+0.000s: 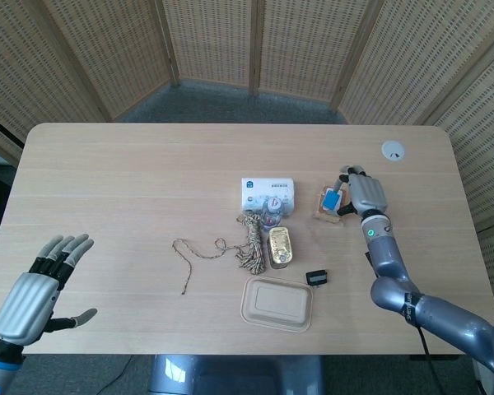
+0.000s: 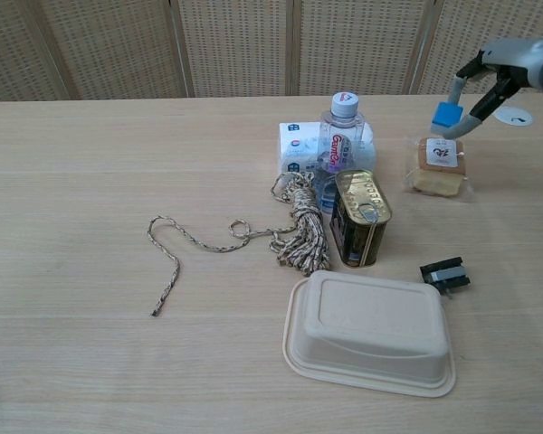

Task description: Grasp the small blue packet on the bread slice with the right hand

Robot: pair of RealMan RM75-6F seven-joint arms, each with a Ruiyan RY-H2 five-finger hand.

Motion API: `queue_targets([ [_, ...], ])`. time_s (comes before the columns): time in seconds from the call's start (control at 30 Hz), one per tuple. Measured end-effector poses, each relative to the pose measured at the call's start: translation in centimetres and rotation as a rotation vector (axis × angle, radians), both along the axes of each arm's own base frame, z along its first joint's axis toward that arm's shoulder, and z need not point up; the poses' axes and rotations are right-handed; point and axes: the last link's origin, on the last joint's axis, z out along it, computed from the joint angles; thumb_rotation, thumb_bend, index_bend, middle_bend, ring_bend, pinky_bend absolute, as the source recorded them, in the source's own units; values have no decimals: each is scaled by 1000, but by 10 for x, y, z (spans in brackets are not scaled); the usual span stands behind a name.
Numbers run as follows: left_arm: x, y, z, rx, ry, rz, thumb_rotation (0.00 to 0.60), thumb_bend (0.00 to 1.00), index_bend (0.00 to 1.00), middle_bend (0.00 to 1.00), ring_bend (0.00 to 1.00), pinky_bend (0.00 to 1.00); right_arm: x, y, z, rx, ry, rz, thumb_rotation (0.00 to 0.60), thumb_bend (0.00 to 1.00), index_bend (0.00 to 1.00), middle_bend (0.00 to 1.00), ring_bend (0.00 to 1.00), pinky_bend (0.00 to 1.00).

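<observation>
My right hand (image 2: 489,81) pinches the small blue packet (image 2: 447,114) and holds it in the air above the wrapped bread slice (image 2: 440,166), clear of it. In the head view the same right hand (image 1: 362,194) sits at the right of the table with the blue packet (image 1: 333,200) between its fingertips, over the bread slice (image 1: 326,210). My left hand (image 1: 41,288) hovers at the near left corner, fingers spread, holding nothing.
Left of the bread stand a water bottle (image 2: 338,145), a white box (image 2: 300,145), a gold tin (image 2: 360,217) and a coiled rope (image 2: 290,233). A beige clamshell container (image 2: 371,333) and a small black clip (image 2: 445,274) lie nearer the front.
</observation>
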Motion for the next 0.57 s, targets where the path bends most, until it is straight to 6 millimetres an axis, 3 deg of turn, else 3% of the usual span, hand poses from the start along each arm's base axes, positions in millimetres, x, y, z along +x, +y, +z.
queue_targets([
  [0.57,-5,-6,4,16,-9,6,600,153,0,0,0,0,74,10,82,-111,-271,146,600,165,630,204,95,270],
])
